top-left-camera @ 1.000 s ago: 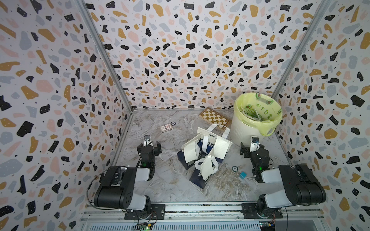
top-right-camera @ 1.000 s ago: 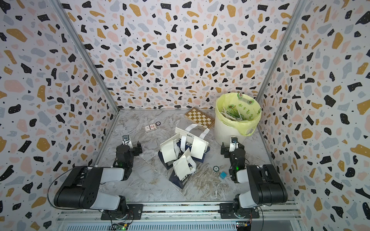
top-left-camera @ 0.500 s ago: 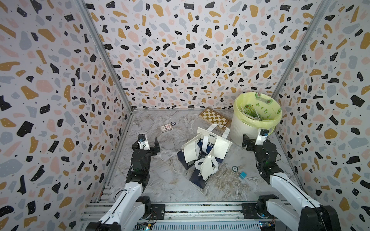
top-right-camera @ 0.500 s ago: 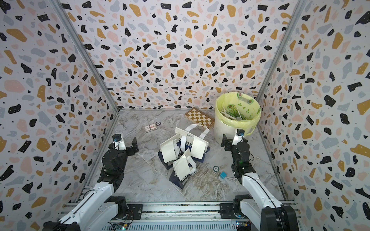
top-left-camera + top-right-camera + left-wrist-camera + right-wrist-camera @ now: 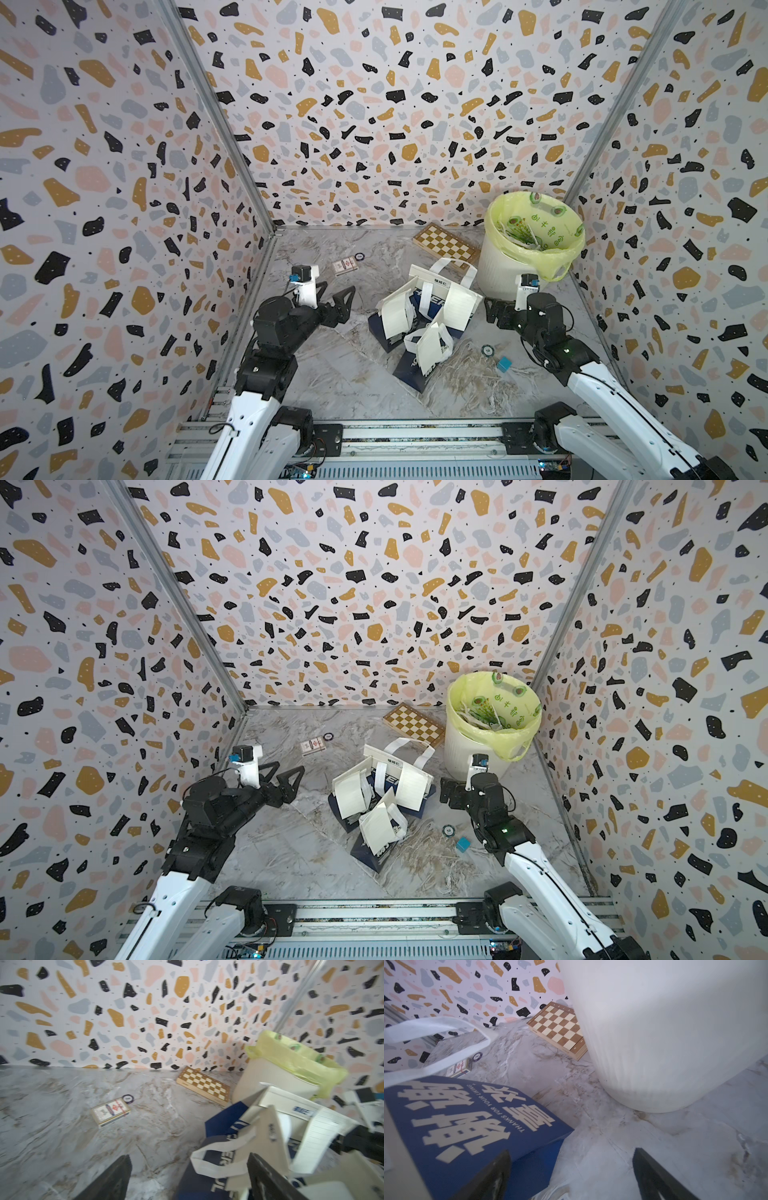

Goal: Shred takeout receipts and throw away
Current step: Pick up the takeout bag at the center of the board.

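Note:
Three navy-and-white paper bags (image 5: 419, 328) lie heaped mid-table. Three takeout receipts show on them in both top views: white slips on the left (image 5: 394, 316), on the right (image 5: 456, 305) and at the front (image 5: 430, 348). The left wrist view shows a lined slip (image 5: 320, 1132). My left gripper (image 5: 337, 289) (image 5: 188, 1159) hovers open left of the heap, pointing at it, nothing between its fingers. My right gripper (image 5: 496, 311) (image 5: 571, 1153) is open and empty, low between the heap and the white bin with a yellow-green liner (image 5: 494, 266).
No shredded paper strips (image 5: 469, 382) litter the table in front of the bags. A poker chip (image 5: 487, 350) and a blue cube (image 5: 505, 363) lie near my right arm. A chessboard (image 5: 444, 247), a card deck (image 5: 345, 266) and another chip (image 5: 359, 256) sit toward the back.
Both arms have unfolded from their low folded pose and lifted their grippers. The left one has turned toward the bags, the right one has risen beside the bin. Both jaws stayed open.

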Controlling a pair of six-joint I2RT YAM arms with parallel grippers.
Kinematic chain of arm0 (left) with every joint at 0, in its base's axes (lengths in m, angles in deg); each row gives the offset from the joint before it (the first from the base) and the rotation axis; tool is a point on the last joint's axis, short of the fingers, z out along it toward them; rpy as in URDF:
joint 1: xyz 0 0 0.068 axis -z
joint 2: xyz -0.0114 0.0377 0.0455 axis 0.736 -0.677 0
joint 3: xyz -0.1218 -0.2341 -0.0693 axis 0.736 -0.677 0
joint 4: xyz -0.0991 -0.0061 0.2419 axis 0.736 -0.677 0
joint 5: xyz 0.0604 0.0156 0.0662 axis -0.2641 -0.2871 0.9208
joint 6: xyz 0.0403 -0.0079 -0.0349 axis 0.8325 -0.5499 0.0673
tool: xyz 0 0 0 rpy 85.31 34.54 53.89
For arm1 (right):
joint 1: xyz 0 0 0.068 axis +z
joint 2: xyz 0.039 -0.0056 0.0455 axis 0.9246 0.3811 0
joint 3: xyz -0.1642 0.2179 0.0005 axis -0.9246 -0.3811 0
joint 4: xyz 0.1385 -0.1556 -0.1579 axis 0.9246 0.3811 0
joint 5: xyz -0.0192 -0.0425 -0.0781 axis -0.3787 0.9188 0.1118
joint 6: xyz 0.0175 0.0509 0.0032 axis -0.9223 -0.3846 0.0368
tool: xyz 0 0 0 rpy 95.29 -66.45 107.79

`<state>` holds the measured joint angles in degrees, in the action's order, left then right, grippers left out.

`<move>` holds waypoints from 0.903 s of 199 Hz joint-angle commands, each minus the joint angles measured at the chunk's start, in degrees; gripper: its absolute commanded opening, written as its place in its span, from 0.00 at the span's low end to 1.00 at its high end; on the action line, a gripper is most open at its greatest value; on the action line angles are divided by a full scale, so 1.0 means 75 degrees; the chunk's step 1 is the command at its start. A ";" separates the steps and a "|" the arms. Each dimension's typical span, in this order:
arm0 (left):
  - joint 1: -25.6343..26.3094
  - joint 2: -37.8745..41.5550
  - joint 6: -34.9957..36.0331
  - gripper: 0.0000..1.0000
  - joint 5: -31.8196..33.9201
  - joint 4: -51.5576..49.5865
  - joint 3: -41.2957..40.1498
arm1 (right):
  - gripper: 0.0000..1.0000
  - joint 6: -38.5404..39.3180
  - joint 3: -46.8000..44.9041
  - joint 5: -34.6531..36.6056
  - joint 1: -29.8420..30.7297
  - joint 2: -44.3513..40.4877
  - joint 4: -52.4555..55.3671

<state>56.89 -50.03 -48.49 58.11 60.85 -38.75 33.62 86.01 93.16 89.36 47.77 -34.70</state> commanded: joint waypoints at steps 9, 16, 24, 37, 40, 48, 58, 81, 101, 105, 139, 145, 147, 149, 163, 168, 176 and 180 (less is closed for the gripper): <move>0.0307 0.0860 -0.0088 0.89 -0.1796 -0.1322 0.0563 | 0.93 0.0102 0.0744 0.0371 0.0122 -0.0065 0.0804; 0.0387 0.0960 -0.0088 0.89 -0.2131 -0.1540 0.0678 | 0.93 0.0257 0.0902 0.0356 0.0116 -0.0033 0.0868; 0.0471 0.1014 -0.0058 0.89 -0.2473 -0.1814 0.0796 | 0.93 0.0438 0.1084 0.0304 0.0122 0.0001 0.0946; 0.0612 0.1032 0.0043 0.89 -0.2916 -0.2188 0.0959 | 0.93 0.0719 0.1339 0.0159 0.0134 0.0020 0.1051; 0.0638 0.1032 0.0076 0.89 -0.2996 -0.2239 0.0992 | 0.93 0.0800 0.1414 0.0108 0.0128 0.0009 0.1088; 0.0745 0.1049 0.0137 0.89 -0.3130 -0.2324 0.1005 | 0.93 0.0942 0.1542 -0.0021 0.0140 -0.0017 0.1164; 0.0894 0.1055 0.0208 0.89 -0.3205 -0.2348 0.0965 | 0.93 0.1142 0.1698 -0.0257 0.0146 -0.0066 0.1228; 0.1644 0.0829 0.0361 0.85 -0.2998 -0.2215 0.0760 | 0.93 0.1813 0.1898 -0.0744 0.0193 -0.0220 0.1217; 0.2872 0.0422 0.0830 0.85 -0.2108 -0.2337 0.0760 | 0.93 0.2284 0.2092 -0.0934 0.0193 -0.0407 0.1042; 0.3137 0.0324 0.0894 0.85 -0.1897 -0.2288 0.0749 | 0.93 0.2366 0.2133 -0.1009 0.0196 -0.0452 0.1015; 0.5002 -0.0501 0.1084 0.84 -0.0201 -0.1246 0.0560 | 0.93 0.2815 0.2456 -0.1537 0.0204 -0.0610 0.1097; 0.5204 -0.0616 0.1034 0.83 0.0009 -0.1001 0.0506 | 0.93 0.2850 0.2479 -0.1574 0.0204 -0.0635 0.1139; 0.5273 -0.0658 0.1018 0.83 0.0074 -0.0924 0.0486 | 0.93 0.2864 0.2486 -0.1579 0.0204 -0.0651 0.1163; 0.5343 -0.0697 0.1005 0.83 0.0140 -0.0846 0.0466 | 0.93 0.2877 0.2493 -0.1582 0.0204 -0.0670 0.1174; 0.5807 -0.0976 0.0984 0.82 0.0637 -0.0363 0.0370 | 0.93 0.2890 0.2475 -0.1551 0.0204 -0.0780 0.1234; 0.5981 -0.1070 0.0999 0.81 0.0796 -0.0261 0.0338 | 0.93 0.2900 0.2468 -0.1540 0.0204 -0.0823 0.1242; 0.6197 -0.1225 0.1019 0.81 0.1036 0.0091 0.0308 | 0.93 0.2912 0.2460 -0.1536 0.0201 -0.0894 0.1262; 0.6303 -0.1299 0.1033 0.80 0.1114 0.0227 0.0289 | 0.93 0.2922 0.2460 -0.1528 0.0197 -0.0926 0.1276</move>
<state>99.92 -57.77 -42.24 57.67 51.76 -35.71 53.57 103.10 82.82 90.61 42.51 -27.14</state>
